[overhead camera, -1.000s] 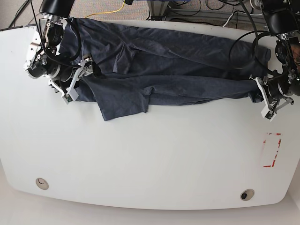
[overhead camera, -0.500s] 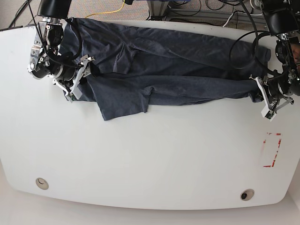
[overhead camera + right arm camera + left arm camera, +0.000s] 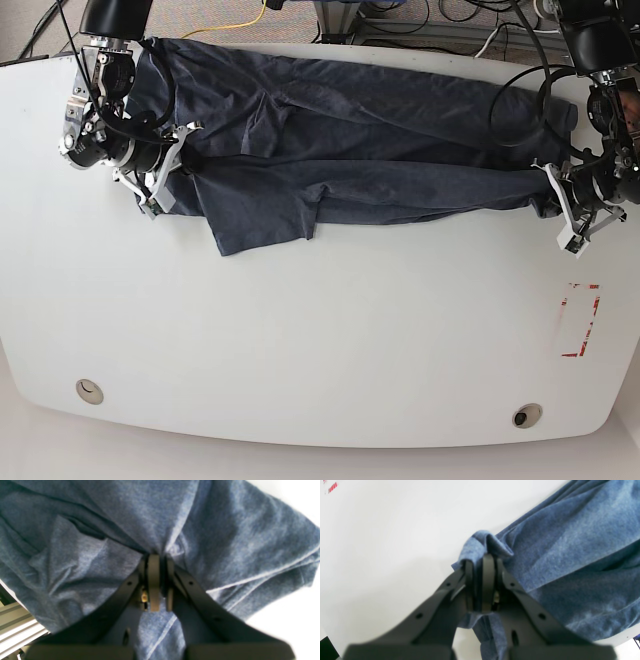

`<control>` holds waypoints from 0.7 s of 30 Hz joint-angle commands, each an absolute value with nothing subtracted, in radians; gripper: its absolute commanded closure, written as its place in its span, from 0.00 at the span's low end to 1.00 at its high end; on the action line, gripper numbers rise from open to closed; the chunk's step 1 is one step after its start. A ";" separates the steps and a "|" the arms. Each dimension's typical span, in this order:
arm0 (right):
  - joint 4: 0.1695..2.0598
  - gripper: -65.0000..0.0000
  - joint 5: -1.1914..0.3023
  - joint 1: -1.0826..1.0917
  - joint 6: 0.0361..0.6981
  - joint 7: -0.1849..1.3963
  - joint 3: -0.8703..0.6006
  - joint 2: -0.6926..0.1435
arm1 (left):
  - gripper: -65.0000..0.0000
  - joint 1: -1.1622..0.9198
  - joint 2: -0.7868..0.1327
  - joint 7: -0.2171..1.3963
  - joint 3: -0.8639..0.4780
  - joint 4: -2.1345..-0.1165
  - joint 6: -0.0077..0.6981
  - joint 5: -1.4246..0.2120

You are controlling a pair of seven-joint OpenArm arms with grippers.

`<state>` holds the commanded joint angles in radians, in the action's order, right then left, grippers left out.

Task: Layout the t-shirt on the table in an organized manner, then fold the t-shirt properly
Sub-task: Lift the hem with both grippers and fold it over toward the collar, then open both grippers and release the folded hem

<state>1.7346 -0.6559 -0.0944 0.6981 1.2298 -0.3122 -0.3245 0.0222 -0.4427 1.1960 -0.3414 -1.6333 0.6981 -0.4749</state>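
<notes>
Base view: dark navy-grey wrinkled cotton t-shirt (image 3: 350, 150) lies bunched along the far edge of the white smooth table (image 3: 320, 330). I'd pull both ends apart evenly, low, to flatten it. Left gripper (image 3: 481, 562) is clamped on a fabric fold at right; right gripper (image 3: 156, 560) is pinched on cloth at left.

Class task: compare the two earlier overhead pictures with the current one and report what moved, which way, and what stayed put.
The right hand, shut on the dark navy-grey cotton t-shirt, moved only slightly, and that end of the shirt stayed nearly in place. The left hand kept its grip on the other end and barely shifted. The smooth white table and red tape mark are unchanged.
</notes>
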 joint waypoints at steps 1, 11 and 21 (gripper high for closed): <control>1.750 0.97 -0.657 -0.097 0.698 1.231 -0.312 -0.325 | 0.95 0.022 -0.443 1.196 -0.341 -1.633 0.698 -0.475; 1.922 1.00 -0.661 -0.154 0.698 1.331 -0.400 -0.318 | 0.95 0.022 -0.443 1.196 -0.343 -1.635 0.698 -0.476; 1.972 1.00 -0.794 -0.257 0.698 1.336 -0.472 -0.331 | 1.00 0.022 -0.443 1.196 -0.346 -1.635 0.698 -0.475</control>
